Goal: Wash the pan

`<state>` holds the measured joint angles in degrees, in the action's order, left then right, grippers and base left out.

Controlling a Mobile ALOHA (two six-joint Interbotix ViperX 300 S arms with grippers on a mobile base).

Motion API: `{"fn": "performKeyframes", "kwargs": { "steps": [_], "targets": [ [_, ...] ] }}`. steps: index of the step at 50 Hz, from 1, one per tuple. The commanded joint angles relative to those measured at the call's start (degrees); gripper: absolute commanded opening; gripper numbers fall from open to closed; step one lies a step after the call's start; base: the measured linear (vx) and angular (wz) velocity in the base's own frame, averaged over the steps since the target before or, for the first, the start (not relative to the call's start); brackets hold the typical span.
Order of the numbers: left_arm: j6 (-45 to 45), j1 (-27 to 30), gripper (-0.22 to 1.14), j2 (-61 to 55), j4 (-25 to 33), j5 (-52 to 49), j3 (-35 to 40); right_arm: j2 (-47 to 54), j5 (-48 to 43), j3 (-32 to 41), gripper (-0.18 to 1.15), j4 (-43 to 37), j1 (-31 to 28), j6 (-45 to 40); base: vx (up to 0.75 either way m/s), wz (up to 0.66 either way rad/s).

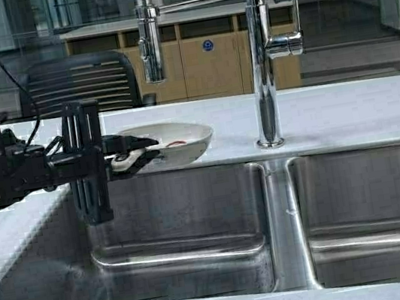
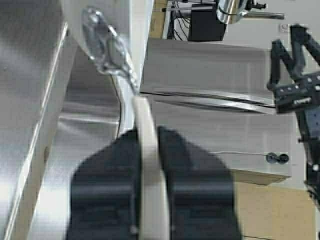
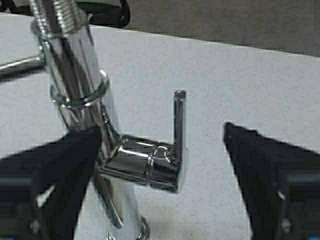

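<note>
The left gripper [image 1: 134, 157] clenches the short handle of the white pan [image 1: 176, 140], red-marked inside, over the sink [image 1: 196, 219]; the right gripper [image 3: 160, 165] gapes around the faucet lever [image 3: 179, 120]

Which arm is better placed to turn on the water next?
Right, probably. Its open claw brackets the tap lever, while the left claw is busy, shut on the pan handle.

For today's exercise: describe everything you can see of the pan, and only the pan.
The pan is small, shallow, round and white, glossy like enamel or ceramic, with a red mark inside. It is held roughly level over the left basin, its short white handle pointing toward the robot's left. The left claw is shut on that handle, gripping it edge-on between black fingers.
</note>
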<state>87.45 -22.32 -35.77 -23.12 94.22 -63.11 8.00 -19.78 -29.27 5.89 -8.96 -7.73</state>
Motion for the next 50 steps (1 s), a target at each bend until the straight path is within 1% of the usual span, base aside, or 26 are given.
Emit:
{"fn": "performKeyframes", "kwargs": {
  "steps": [1, 9, 20, 39, 50],
  "targets": [
    [-0.97, -0.18, 0.02, 2.02, 0.00, 1.23, 0.18, 1.85, 1.14, 4.83, 1.04, 0.09, 0.88, 0.18, 0.00, 0.00],
    [-0.97, -0.09, 0.02, 1.93, 0.09, 1.23, 0.44, 5.63, 3.08, 8.96, 1.04, 0.09, 1.49, 0.09, 0.00, 0.00],
    [-0.97, -0.18, 0.02, 2.11, 0.09, 1.23, 0.26, 9.67, 6.15, 13.10, 1.04, -0.35, 4.13, -0.18, 0.00, 0.00],
    [-0.88, -0.09, 0.02, 1.85, 0.00, 1.23, 0.70, 7.82, 6.86, 11.95, 1.04, -2.02, 12.39, -0.26, 0.00, 0.00],
    [-0.88, -0.18, 0.02, 1.85, 0.00, 1.14, 0.79, 4.57, 6.42, 11.16, 1.04, -1.93, 13.45, -0.18, 0.00, 0.00]
  ]
}}
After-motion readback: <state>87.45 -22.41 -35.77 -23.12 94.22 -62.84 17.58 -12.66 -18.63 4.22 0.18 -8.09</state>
